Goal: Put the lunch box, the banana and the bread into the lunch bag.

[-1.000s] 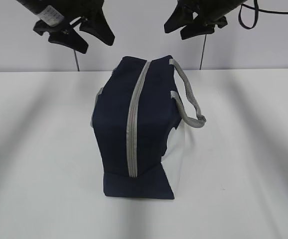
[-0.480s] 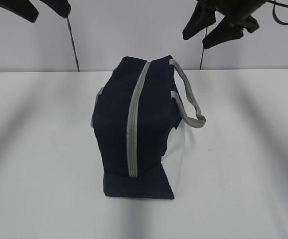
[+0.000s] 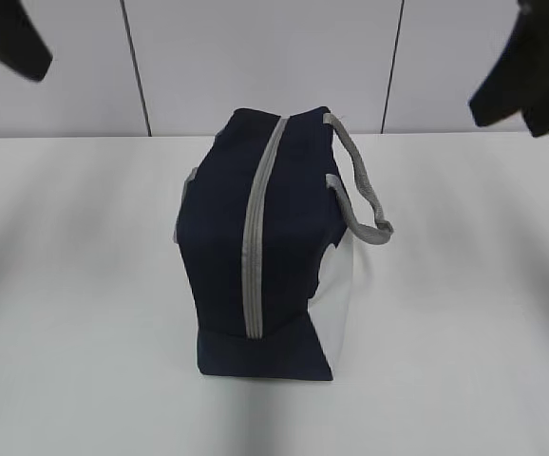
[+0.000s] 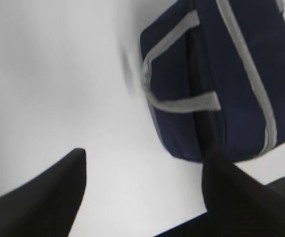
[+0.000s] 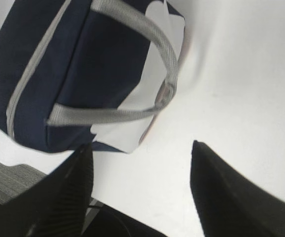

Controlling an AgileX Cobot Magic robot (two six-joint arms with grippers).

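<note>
The navy lunch bag (image 3: 216, 237) stands in the middle of the white table, its grey zipper (image 3: 258, 228) running along the top and looking closed. A grey strap handle (image 3: 365, 190) hangs off its right side. The bag also shows in the left wrist view (image 4: 231, 74) and the right wrist view (image 5: 83, 64). My left gripper (image 3: 4, 43) is high at the top left corner, open and empty (image 4: 145, 150). My right gripper (image 3: 526, 85) is high at the right edge, open and empty (image 5: 141, 144). The lunch box, banana and bread are out of view.
The white table (image 3: 464, 313) stretches to both sides of the bag. A pale panelled wall (image 3: 255, 57) stands behind its far edge.
Both grippers have moved up and outward from above the bag, the left to the left edge, the right to the right edge. The bag has not moved.
</note>
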